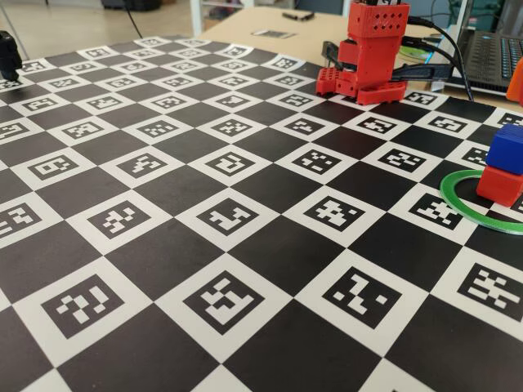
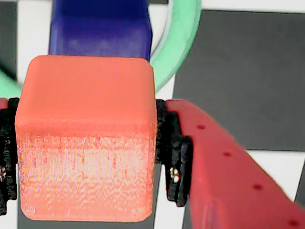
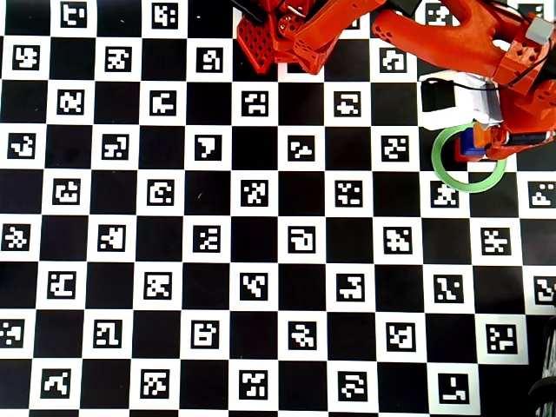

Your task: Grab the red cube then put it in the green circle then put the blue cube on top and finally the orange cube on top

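Observation:
The orange cube [image 2: 86, 138] fills the wrist view, and my gripper [image 2: 90, 157] is shut on it, with black pads [image 2: 174, 157] pressed against both of its sides. Just beyond it is the blue cube [image 2: 100, 28], with the green circle [image 2: 178, 43] curving round behind. At the right edge of the fixed view the blue cube [image 1: 507, 149] sits on the red cube [image 1: 500, 184] inside the green circle [image 1: 470, 211], and its top is bare. From overhead my gripper [image 3: 480, 139] hangs over the green circle [image 3: 452, 178] next to the blue cube [image 3: 470, 142]. The red cube is partly hidden there.
A black-and-white checkerboard mat [image 1: 245, 212] with printed markers covers the table. The red arm base [image 1: 372, 53] stands at the back, with black cables and a laptop [image 1: 490, 57] to its right. A small black object [image 1: 8, 53] sits at the far left edge.

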Available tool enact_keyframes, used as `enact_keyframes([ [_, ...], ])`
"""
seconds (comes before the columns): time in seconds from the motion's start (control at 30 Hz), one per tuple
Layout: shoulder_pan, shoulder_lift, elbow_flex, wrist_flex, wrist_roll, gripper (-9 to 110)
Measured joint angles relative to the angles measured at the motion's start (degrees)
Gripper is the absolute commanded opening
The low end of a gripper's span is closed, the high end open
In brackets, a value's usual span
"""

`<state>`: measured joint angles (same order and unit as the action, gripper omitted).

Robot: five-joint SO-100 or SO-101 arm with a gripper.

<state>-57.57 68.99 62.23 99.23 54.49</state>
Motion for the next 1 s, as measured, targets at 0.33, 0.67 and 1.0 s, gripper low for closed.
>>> enact_keyframes([
  [0.33, -0.4, 3.2, 8.3, -6.0, 6.8, 11],
  [0.67, -0.6, 3.6, 8.3, -6.1, 8.0, 11],
  [1.0, -0.6, 3.6, 6.4, -6.1, 9.5, 11],
])
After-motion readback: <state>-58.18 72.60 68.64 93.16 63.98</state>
